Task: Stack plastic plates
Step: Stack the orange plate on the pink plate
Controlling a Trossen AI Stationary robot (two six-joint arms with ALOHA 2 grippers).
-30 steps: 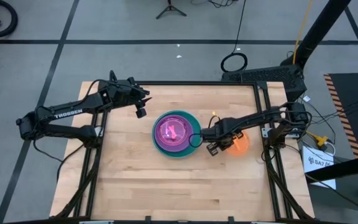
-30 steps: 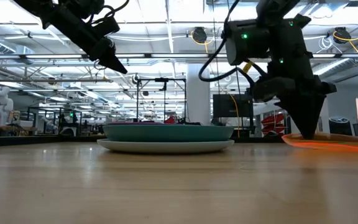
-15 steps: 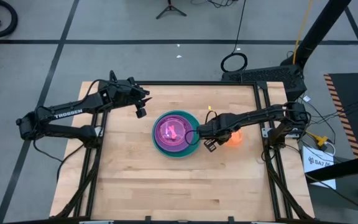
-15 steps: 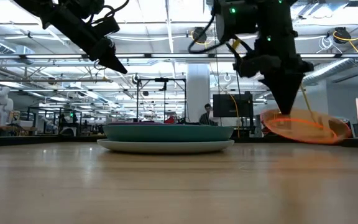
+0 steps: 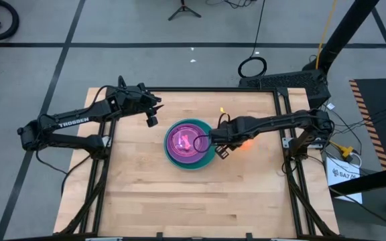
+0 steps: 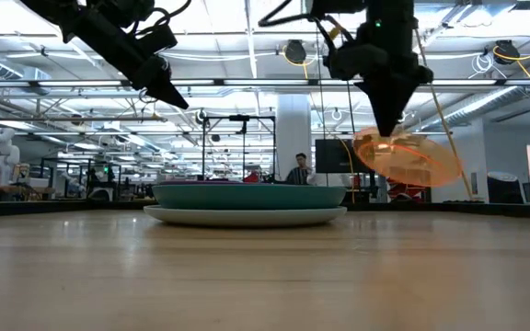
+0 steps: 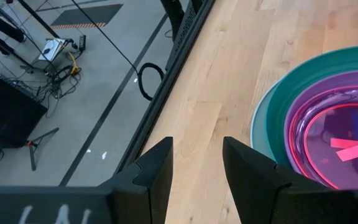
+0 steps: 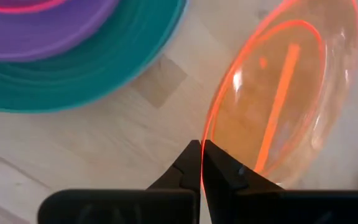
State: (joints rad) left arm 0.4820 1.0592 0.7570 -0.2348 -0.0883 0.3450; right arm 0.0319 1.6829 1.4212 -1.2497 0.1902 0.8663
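A stack of plates (image 5: 189, 142) sits mid-table: a pale plate at the bottom (image 6: 247, 217), teal (image 6: 247, 195) on it, then purple and pink (image 5: 183, 140) on top. The orange plate (image 5: 246, 142) is in the air just right of the stack, held by my right gripper (image 5: 218, 144), which is shut on it. In the low view the orange plate (image 6: 410, 159) hangs tilted below that gripper (image 6: 386, 131). My left gripper (image 5: 151, 120) is open and hovers high off the stack's far-left side (image 7: 197, 163). My right gripper pinches the orange plate's rim (image 8: 205, 142) between its two fingers (image 8: 188, 163), on the edge nearest the stack. The fingers come from above, pointing down. The plate is lifted clear of the table and hangs tilted, its far side (image 6: 449, 173) lower than the held edge.
Bare wood lies along the near half of the table (image 5: 193, 201). The table's black frame edge (image 7: 173, 74) and grey floor lie beyond the left gripper. A person (image 6: 301, 171) and workshop equipment show far behind the table.
My right gripper has risen and moved toward the table's left, toward the stack. The orange plate, which lay on the table at the right, is now lifted clear and tilted, hanging from its held edge. The left arm has kept still.
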